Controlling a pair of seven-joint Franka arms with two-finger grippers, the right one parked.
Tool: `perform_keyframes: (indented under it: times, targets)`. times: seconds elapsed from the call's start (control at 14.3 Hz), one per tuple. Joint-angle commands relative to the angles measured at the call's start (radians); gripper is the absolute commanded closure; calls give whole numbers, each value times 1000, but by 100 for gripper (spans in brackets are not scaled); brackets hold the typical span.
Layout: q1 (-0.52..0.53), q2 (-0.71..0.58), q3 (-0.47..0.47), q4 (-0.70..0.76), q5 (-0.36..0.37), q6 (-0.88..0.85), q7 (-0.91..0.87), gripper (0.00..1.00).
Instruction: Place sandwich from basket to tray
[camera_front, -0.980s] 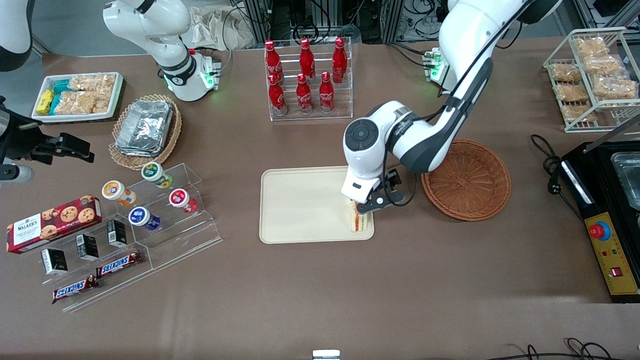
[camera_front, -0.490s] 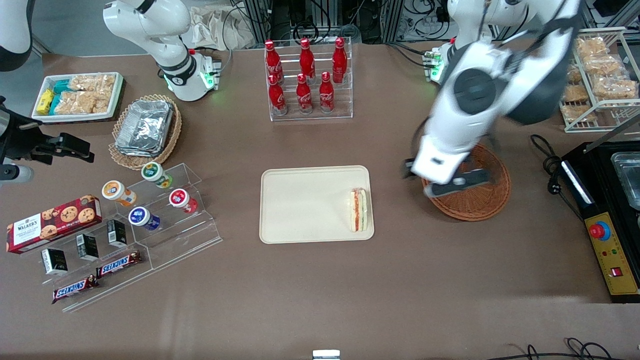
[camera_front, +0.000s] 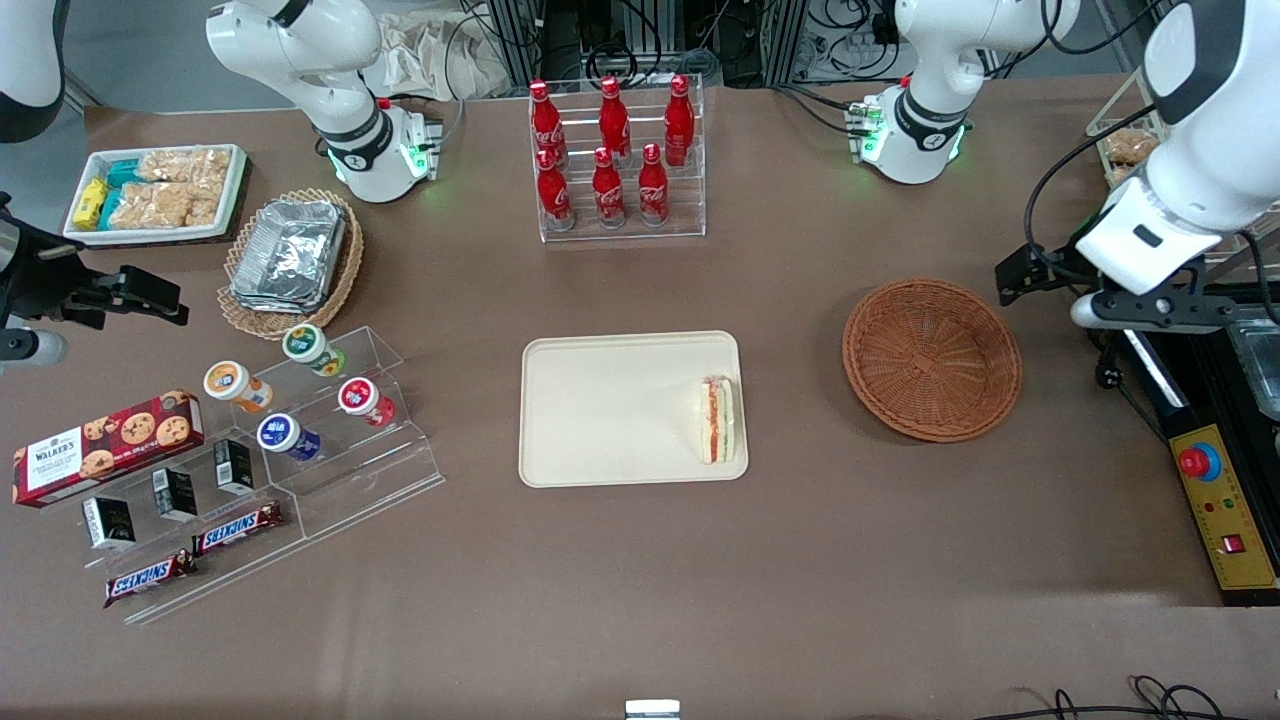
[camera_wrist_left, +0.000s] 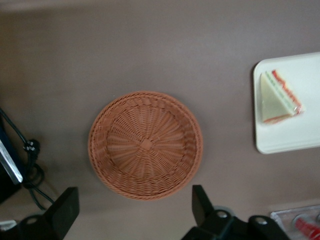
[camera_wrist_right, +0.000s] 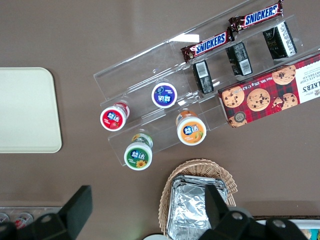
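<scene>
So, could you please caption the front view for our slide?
Sandwich on tray, basket empty, gripper withdrawn above the table edge.

you're looking at a robotics lab set up like a snack counter: robot arms bolted to a brown table, cable bundles and metal racks along its far edge, a control box with a red stop button, and staged goods such as cola bottles and chocolate bars.
</scene>
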Motion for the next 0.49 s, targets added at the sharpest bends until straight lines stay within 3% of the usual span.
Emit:
perform_keyframes:
  times: [0.0,0.21,0.42]
  targets:
    - [-3,-28,44,-15,-17,-19,135,0]
    - [-6,36,46,101,6,-55,103,0]
    - [-15,72,38,101,86,-70,34,0]
